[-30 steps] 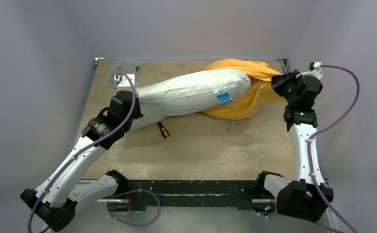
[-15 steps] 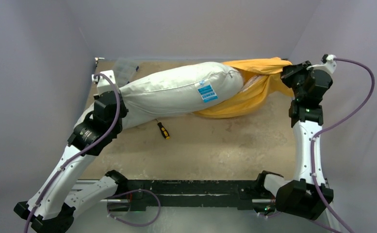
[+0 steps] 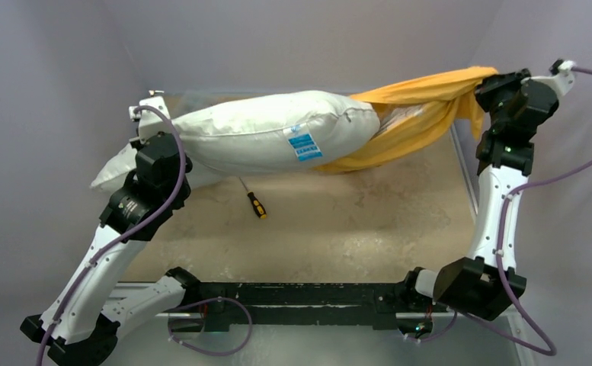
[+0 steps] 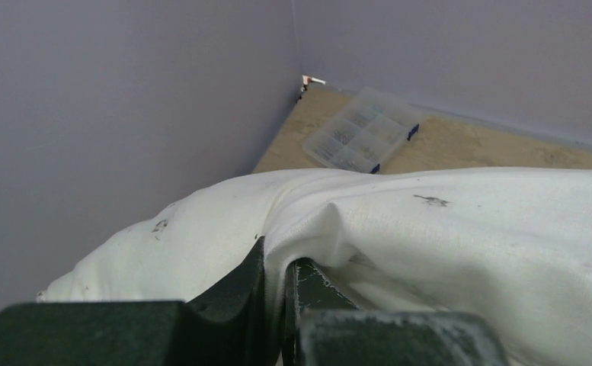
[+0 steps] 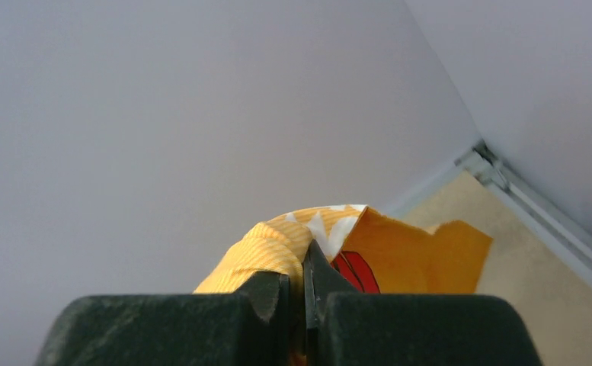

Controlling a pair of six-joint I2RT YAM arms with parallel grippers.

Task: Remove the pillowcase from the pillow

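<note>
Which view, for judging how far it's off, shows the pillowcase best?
Top external: the whole pillowcase stretches from the pillow to the right gripper. Right wrist shows only a pinched bunch; left wrist shows none.

My right claw [image 5: 304,265] has swung up and out to the right, and it has dragged the pillowcase [image 3: 422,103] with it. The orange cloth lay heaped round the pillow's end a second ago and is now pulled into a long taut band in the air. My left claw [image 4: 277,263] has drawn back to the left and risen. The pillow [image 3: 262,137] has travelled left with it, so its near corner now pokes out past my left arm. Its blue label [image 3: 302,145] has slid leftward, and more white shows outside the cloth.
</note>
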